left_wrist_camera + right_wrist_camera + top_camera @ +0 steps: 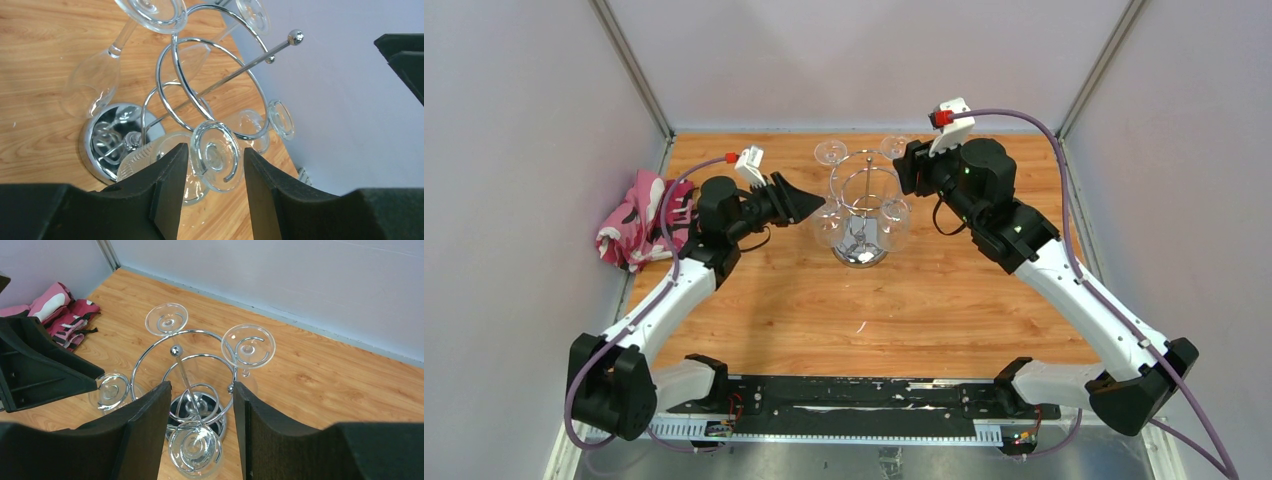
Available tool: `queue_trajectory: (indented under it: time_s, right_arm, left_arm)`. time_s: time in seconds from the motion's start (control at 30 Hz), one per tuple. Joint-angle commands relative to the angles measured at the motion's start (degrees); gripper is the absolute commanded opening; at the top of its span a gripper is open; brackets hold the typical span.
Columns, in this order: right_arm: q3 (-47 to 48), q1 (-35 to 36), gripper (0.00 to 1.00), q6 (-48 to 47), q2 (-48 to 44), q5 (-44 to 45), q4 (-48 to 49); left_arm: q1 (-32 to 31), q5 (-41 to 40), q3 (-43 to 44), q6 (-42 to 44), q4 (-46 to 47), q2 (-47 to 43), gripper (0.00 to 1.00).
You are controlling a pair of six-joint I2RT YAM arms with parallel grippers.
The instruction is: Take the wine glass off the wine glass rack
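no glass is off yet. the wine glass rack (862,205) stands in the middle of the desk (944,310). four glasses hang on it upside down, with their feet up in the curled hooks. so the whole job is left to do: grab one glass, slide it out of its hook, and carry it away from the rack.

the left arm reaches in from the left side, bent at the elbow, with its wrist turned toward the rack. the left claw (215,152) is spread, and the round foot of one wine glass (220,172) sits right between its two fingers. the fingers are very close to the foot on both sides, but i cannot tell if they touch it. it does not look like a squeeze.

the right arm reaches in from the right side and looks down on the rack from above. the right claw (201,387) is spread too. the rack's pole and the foot of a second glass (195,447) show in the gap between its fingers, but lower down and apart from them. it holds nothing.

a pink cloth (639,220) lies by the left wall, well apart from the rack.
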Motion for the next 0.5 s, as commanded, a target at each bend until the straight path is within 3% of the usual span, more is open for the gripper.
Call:
queue_trajectory:
  time_s: [0.0, 0.47]
  right_arm:
    - [-0.34, -0.60, 0.53, 0.55, -0.35, 0.68, 0.28]
    - [-0.23, -0.61, 0.53, 0.81, -0.03, 0.21, 0.22]
  left_arm:
    - [-0.85, 0.07, 0.98, -0.86, 1.25, -1.73, 0.50]
    - [-2.35, 0.86, 0.31, -2.61, 1.23, -3.50, 0.49]
